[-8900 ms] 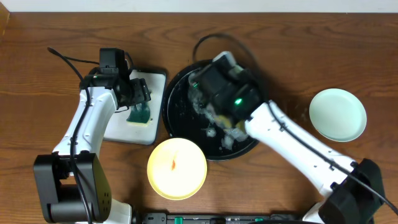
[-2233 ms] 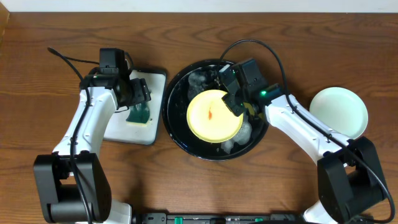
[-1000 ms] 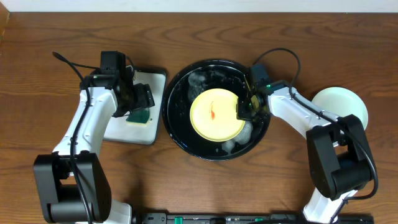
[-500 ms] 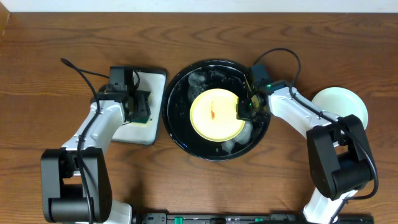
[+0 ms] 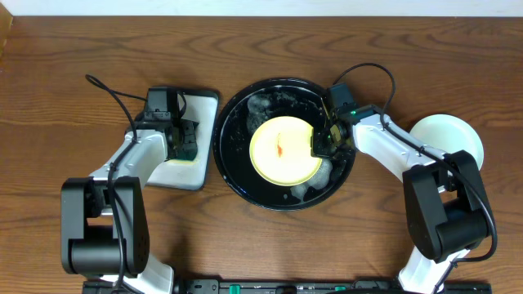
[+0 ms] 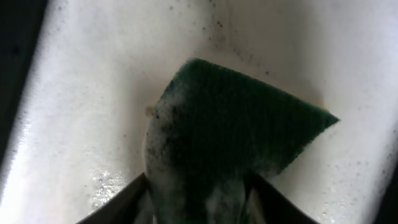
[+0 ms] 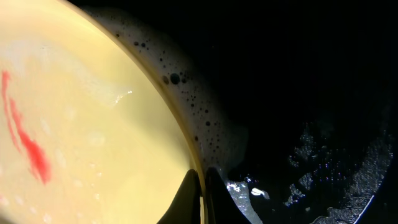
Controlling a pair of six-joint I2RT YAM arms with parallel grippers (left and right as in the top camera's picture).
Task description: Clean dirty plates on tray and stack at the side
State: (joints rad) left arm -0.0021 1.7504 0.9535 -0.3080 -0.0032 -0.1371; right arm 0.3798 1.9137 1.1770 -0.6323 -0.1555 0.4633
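Inside the tray (image 5: pixel 229 159), right fingers (image 7: pixel 186 198) pinch yellow plate (image 5: pixel 288 159).

Overhead straight down; wrists close on sponge (image 6: pixel 230 143), yellow plate (image 7: pixel 81 124)

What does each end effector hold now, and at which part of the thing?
Left end effector: the green sponge, by one end. Right end effector: the yellow plate, by its rim.

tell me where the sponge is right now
In the overhead view the sponge is on the left, pinched in the left gripper at the white tray, just left of the black tray.
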